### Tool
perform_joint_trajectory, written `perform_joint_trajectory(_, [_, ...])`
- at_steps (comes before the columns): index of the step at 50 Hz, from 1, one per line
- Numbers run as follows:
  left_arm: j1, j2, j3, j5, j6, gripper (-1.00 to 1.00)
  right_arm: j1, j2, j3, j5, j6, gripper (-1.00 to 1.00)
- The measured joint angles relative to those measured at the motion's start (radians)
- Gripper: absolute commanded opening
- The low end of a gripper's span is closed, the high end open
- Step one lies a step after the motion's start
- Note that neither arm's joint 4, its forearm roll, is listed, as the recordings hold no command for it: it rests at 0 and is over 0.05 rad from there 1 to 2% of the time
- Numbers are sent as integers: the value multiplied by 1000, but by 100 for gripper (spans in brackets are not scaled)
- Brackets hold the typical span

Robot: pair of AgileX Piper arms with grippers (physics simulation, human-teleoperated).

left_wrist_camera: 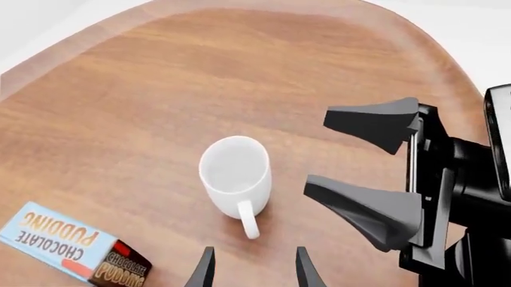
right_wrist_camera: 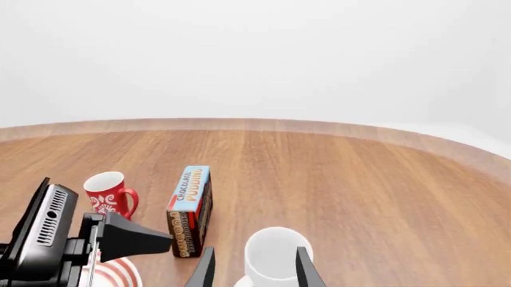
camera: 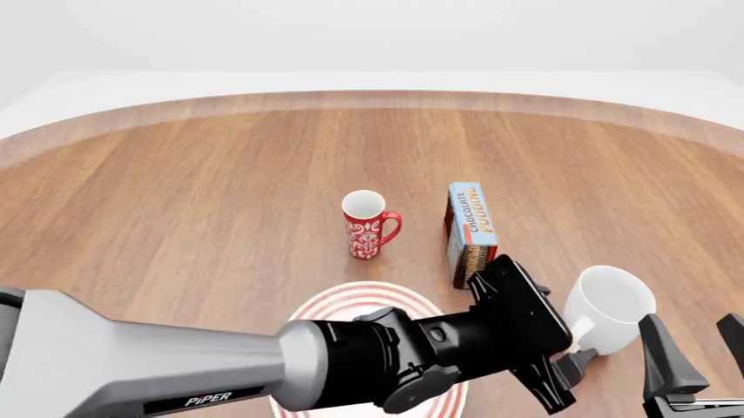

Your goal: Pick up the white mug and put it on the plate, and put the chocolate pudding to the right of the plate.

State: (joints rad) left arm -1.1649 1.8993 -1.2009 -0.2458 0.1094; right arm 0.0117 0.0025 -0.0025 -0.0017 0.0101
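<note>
The left arm [camera: 174,370] reaches across from the near left toward the near right, its black wrist and left gripper [camera: 556,376] pointing down and rightward; the jaws are spread apart with nothing between them. The right gripper [camera: 698,353] sits at the near right edge, fingers pointing away, also spread wide and holding nothing.

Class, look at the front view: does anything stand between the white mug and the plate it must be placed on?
Yes. The left arm's gripper and wrist reach across between the white mug and the plate, covering much of the plate.
</note>
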Motion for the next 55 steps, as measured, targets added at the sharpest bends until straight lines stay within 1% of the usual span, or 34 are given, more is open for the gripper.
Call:
perform_joint_trajectory(25, [18,79,-81,29,-35,100,-1,-1,0,0,0,100])
perform_joint_trajectory(55, [16,167,-169,66,-58,100,1,0,1,-1,0,100])
